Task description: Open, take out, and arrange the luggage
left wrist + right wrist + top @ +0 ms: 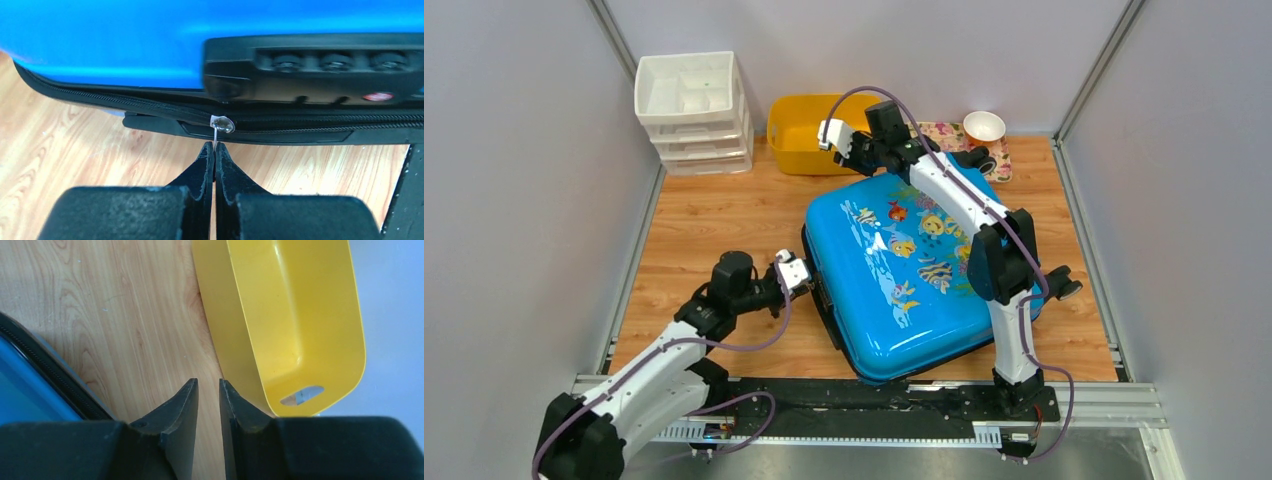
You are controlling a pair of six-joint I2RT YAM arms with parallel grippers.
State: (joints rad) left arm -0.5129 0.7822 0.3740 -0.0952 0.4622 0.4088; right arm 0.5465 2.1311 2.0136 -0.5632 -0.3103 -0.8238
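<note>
From above, we are seeing the luggage (874, 310) lying flat and closed at the middle of the tabletop (724, 220), fish-printed shell up. The left gripper (802, 276) is meeting its 9 o'clock edge. The right gripper (832, 138) is hanging off its 11 o'clock corner.

Only the left wrist view is showing the grip. The gripper is clenching the thin metal tab of the zipper pull (222, 124), fingers pressed together just under the slider. The zipper (100, 98) is running closed to the left of the slider and open to its right along the black seam, and a combination lock (320, 65) is sitting just above it.

The right wrist view is showing what the top view is blurring: the right gripper's jaws are standing slightly parted over bare wood, grasping nothing. The luggage corner is at their 8 o'clock.

A yellow tub (295, 315) is sitting at their 1 o'clock, showing us its smooth inner wall and a handle cutout.

At the tabletop's 11 o'clock a white drawer unit (692, 110) is standing. Its top tray is divided into compartments, and we cannot tell their contents. At 1 o'clock a bowl (984, 127) is resting on a floral mat (944, 133).
</note>
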